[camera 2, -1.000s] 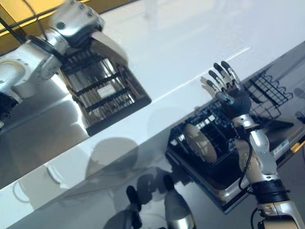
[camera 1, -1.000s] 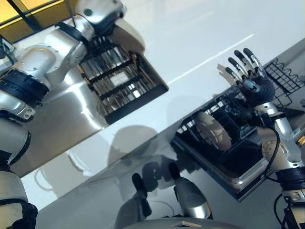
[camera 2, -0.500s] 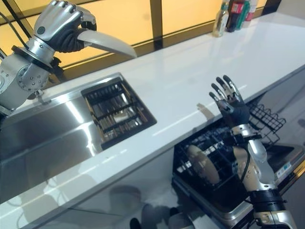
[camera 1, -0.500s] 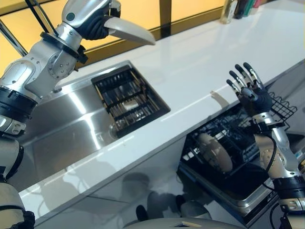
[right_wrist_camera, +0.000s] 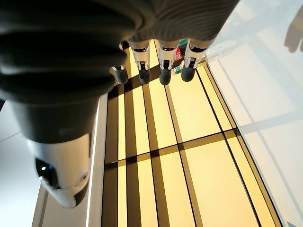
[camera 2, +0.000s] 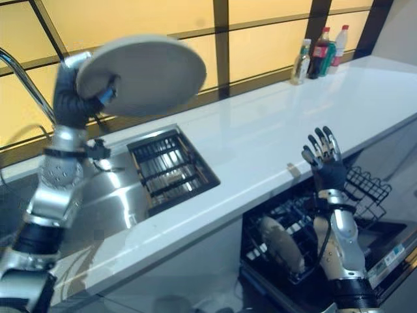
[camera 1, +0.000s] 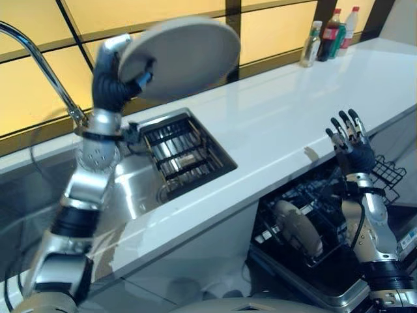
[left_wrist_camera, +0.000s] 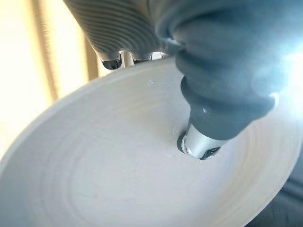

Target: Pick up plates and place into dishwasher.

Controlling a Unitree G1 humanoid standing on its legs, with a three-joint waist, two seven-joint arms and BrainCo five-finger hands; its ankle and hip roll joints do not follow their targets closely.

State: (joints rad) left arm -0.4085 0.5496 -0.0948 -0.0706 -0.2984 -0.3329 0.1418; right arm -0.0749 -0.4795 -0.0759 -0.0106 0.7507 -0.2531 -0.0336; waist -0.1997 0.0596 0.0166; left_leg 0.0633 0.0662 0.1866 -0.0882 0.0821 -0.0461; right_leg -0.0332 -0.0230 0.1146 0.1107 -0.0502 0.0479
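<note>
The left robot hand [camera 1: 117, 81] held a big round plate [camera 1: 186, 57] up high, above the sink [camera 1: 127, 189] and its dark rack [camera 1: 186, 153]. Its thumb [left_wrist_camera: 208, 127] pressed on the plate's inside and its fingers curled round the rim, so the plate was pinched at its edge.

The right robot hand [camera 1: 350, 140] was up in the air over the dishwasher rack [camera 1: 313, 215], fingers spread straight and holding nothing. One plate [camera 1: 296, 225] already stood on its edge in that rack, below the white desk [camera 1: 280, 124].

The plate looked hard and smooth, so it would probably be slippery and could break if it fell. It looked a bit heavy for an edge pinch. A tight hold on the rim, thumb on one side and fingers on the other, seemed the best place to hold it.
</note>
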